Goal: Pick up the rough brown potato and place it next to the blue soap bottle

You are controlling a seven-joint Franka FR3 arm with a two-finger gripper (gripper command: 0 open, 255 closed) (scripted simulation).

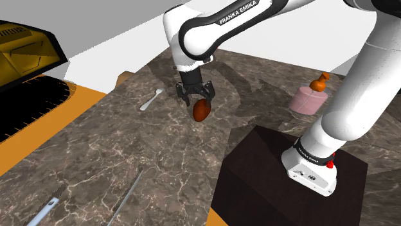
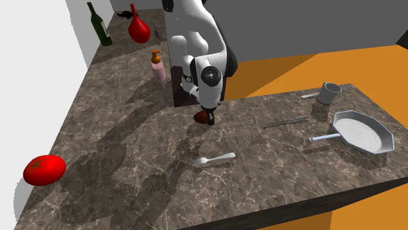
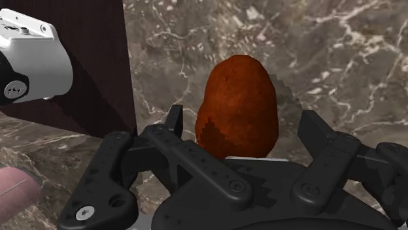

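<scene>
Shoulder view, left to right: a white fork (image 1: 151, 100) lies on the marble counter (image 1: 96, 147). Near it, the gripper (image 1: 197, 100) has its jaws open around the reddish-brown potato (image 1: 201, 110) (with a gap on both sides in the wrist view), and the soap bottle (image 1: 308, 97), drawn pink with an orange pump, stands well apart at right. The step in hand appears to be the approach to grasp the potato; the next move calls for closing the jaws on the potato, then lifting it.

potato (image 3: 238, 91) base hidden behind the pincer (image 3: 242, 119) — pink soap bottle (image 3: 14, 191) cut off at edge.
</scene>
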